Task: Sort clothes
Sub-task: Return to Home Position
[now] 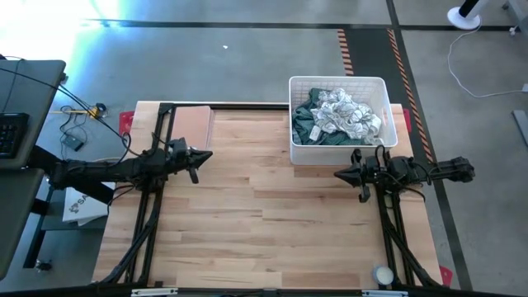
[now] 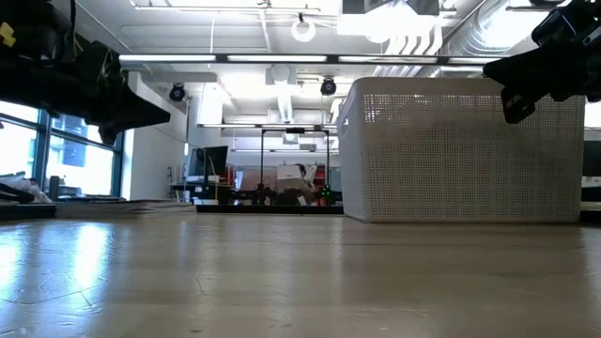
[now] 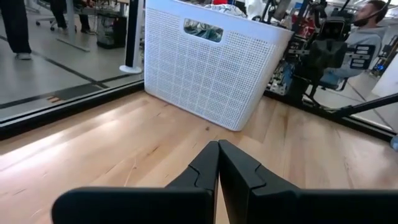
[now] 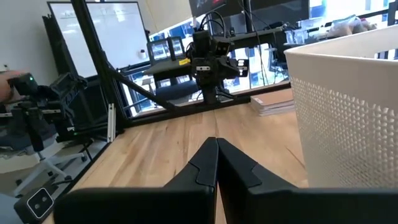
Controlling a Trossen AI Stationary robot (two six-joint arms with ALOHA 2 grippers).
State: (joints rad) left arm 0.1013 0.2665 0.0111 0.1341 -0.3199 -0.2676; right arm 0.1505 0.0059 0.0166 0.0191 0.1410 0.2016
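Observation:
The clothes lie piled in a white slatted basket (image 1: 388, 92) at the table's far right: a white garment with grey pattern (image 1: 351, 114) on top of a dark green one (image 1: 306, 120). The basket also shows in the low view (image 2: 460, 150) and the left wrist view (image 3: 211, 68). My left gripper (image 1: 208, 154) is shut and empty above the table's left half. My right gripper (image 1: 338, 174) is shut and empty just in front of the basket's near wall. Both hang clear of the table.
A flat brown pad (image 1: 191, 124) lies at the far left of the table. A small round white object (image 1: 383, 275) sits near the front right corner. A seated person (image 3: 367, 37) shows beyond the table. Bare wood (image 1: 272, 214) lies between the arms.

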